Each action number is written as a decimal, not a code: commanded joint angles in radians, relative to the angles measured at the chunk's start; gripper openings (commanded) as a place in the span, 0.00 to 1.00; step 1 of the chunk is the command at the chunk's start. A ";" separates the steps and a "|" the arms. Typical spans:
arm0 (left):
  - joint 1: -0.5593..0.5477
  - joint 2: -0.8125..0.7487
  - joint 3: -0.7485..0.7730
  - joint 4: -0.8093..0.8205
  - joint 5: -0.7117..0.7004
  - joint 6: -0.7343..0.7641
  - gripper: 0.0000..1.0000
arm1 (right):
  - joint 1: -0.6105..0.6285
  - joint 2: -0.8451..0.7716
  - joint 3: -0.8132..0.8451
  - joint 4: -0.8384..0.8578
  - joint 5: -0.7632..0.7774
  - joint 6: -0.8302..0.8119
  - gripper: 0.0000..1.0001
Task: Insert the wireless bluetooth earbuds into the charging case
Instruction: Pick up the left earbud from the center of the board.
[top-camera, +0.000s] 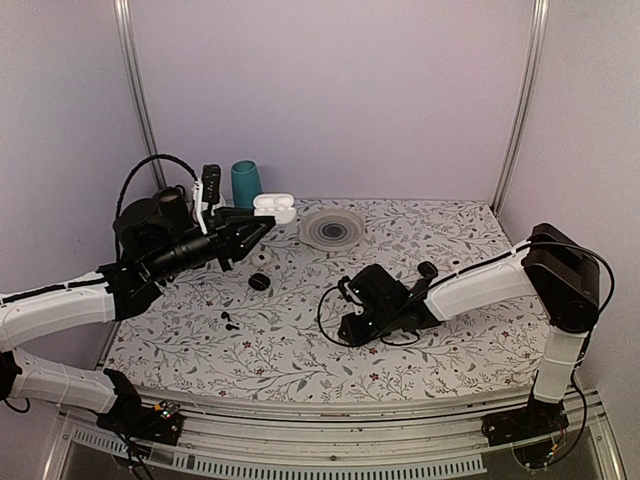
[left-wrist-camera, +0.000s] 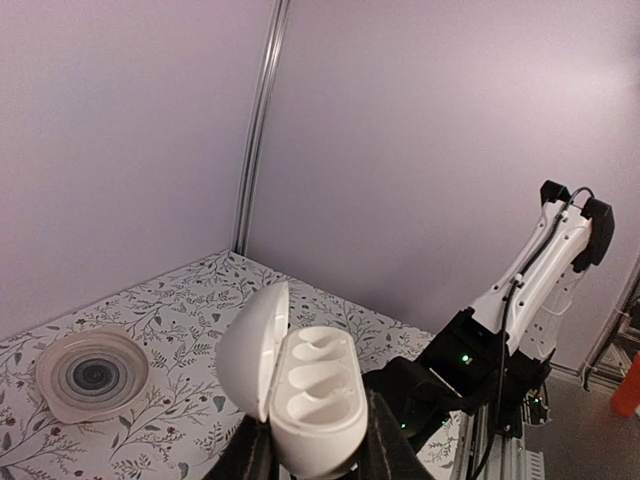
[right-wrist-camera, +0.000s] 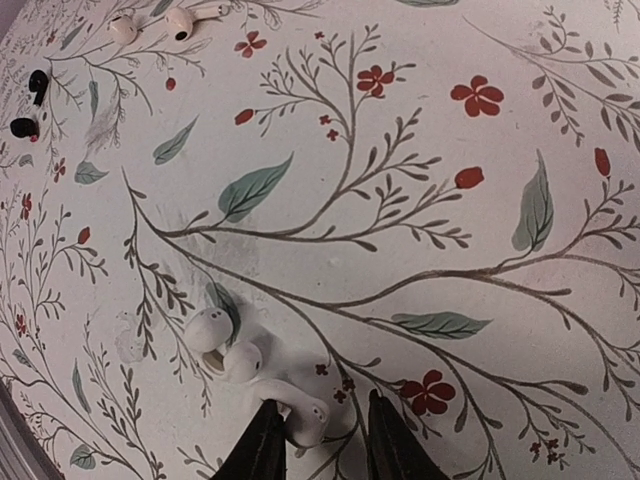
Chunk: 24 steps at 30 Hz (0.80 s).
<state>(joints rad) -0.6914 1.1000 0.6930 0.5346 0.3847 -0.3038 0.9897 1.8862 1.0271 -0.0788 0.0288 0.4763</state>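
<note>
a white earbud (right-wrist-camera: 300, 415) lies on the counter (right-wrist-camera: 480, 200), its stem between the tips of the right pincer (right-wrist-camera: 322, 448), which is a little open. another white earbud (right-wrist-camera: 210, 330) touches it. the left pincer (left-wrist-camera: 318, 455) holds the open white charging case (left-wrist-camera: 310, 385) up high. the counter is flowery, and the walls (left-wrist-camera: 450, 120) are pale purple.

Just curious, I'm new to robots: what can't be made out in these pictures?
Right wrist: whether the right gripper pinches the white earbud.
Left wrist: white charging case bottom; left gripper fingers cover it.
Top external: same earbud, hidden beneath the gripper.
</note>
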 joint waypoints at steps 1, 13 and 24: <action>0.013 0.011 0.013 0.027 0.012 0.000 0.00 | 0.018 -0.032 -0.026 -0.041 0.033 0.013 0.28; 0.013 0.020 0.013 0.031 0.015 -0.003 0.00 | 0.094 -0.062 -0.026 -0.036 0.034 0.012 0.28; 0.014 0.011 0.008 0.022 0.013 -0.003 0.00 | 0.090 -0.126 -0.015 -0.104 0.086 -0.021 0.31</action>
<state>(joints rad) -0.6910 1.1130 0.6930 0.5377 0.3908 -0.3042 1.0843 1.8160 1.0084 -0.1375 0.0792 0.4789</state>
